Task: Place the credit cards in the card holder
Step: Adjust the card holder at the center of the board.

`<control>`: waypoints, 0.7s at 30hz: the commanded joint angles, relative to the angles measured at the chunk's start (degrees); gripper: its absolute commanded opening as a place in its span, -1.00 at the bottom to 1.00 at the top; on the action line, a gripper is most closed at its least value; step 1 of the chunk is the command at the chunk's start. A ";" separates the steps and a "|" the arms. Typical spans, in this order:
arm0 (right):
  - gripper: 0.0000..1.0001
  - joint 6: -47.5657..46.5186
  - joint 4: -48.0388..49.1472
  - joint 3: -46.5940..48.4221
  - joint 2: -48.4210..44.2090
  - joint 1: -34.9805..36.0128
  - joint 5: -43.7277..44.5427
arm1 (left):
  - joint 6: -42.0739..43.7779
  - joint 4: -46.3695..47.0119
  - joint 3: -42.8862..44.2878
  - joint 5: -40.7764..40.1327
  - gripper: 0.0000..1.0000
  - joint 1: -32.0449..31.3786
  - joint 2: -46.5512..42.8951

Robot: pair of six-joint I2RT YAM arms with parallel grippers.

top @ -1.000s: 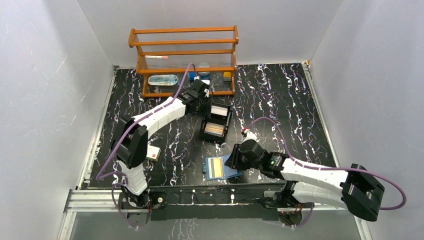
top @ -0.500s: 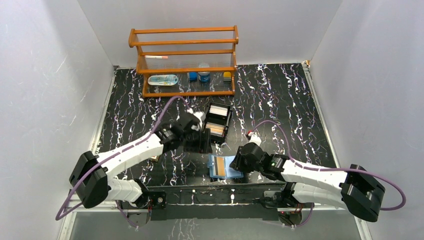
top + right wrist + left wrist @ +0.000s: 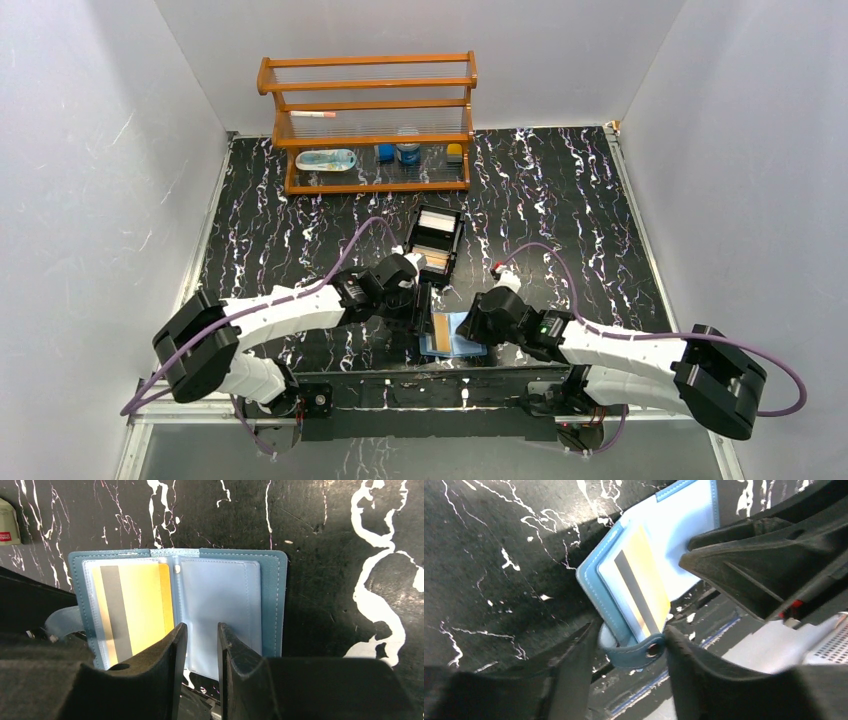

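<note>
Your left gripper is gaping open, fingers straddling the card holder's snap tab. Your right gripper, narrowly parted, is resting on its empty page, gripping nothing.

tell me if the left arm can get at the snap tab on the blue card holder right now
Probably yes: the snap tab lies between the left fingers, with nothing else in the gap. The right fingers are over the card holder's other half, away from the tab.

SITE: robot lab test cell | CUES: white enclosure walls, marbled table
</note>
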 commanded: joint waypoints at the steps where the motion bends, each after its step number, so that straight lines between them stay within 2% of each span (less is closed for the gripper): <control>1: -0.26 1.43 0.17 -3.00 -0.53 -0.05 1.26 | 0.19 0.35 -0.44 -3.35 -0.27 -0.44 2.52; 4: -0.30 2.19 1.25 -4.58 -0.34 0.04 0.93 | 1.03 -3.93 -0.21 -6.40 -0.81 -0.44 2.13; 6: -0.32 2.64 1.92 -5.34 0.55 0.01 0.11 | 1.87 -7.38 0.18 -9.76 -1.00 -0.36 -0.20; 9: -0.33 2.19 3.17 -4.74 2.32 0.06 -1.62 | 3.56 -10.80 0.69 -13.56 -1.00 -0.21 -4.72; 13: -0.31 -0.31 3.23 -0.83 3.89 0.14 -3.80 | 3.75 -10.51 0.44 -11.07 -1.00 0.09 -7.01; 18: -0.23 -6.09 -0.10 9.55 5.10 0.14 -5.43 | 4.09 -11.92 0.20 -10.18 -1.00 0.13 -7.20; 21: -0.18 -12.73 -5.17 16.79 4.72 0.15 -2.84 | 4.33 -13.21 0.68 -9.82 -1.00 0.28 -8.35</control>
